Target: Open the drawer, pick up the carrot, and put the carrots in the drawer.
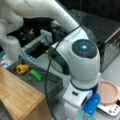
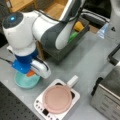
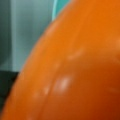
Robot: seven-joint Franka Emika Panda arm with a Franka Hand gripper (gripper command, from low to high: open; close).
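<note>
Two vegetables already lie in the drawer, which stands pulled out from its cabinet in both front views: a yellow-orange bell pepper and a green oblong vegetable. Opening is therefore done; I judge the step in hand to be picking up the carrot.

My claw is lowered over a teal bowl near a front view's left edge, well apart from the drawer. An orange patch shows at the claw, just above the bowl. On the wrist view the carrot fills nearly the whole picture, so it sits right up against the camera, between or just under my fingers. Whether the claw is apart or clamped on the carrot, I cannot tell; the arm's body hides the fingers.

Beside the bowl stands a white electric cooker carrying a pink pan.

Requirement for the next move, as a judgement: a confirmed firm grip on the carrot before any lift, then a clear rise above the bowl's rim.
</note>
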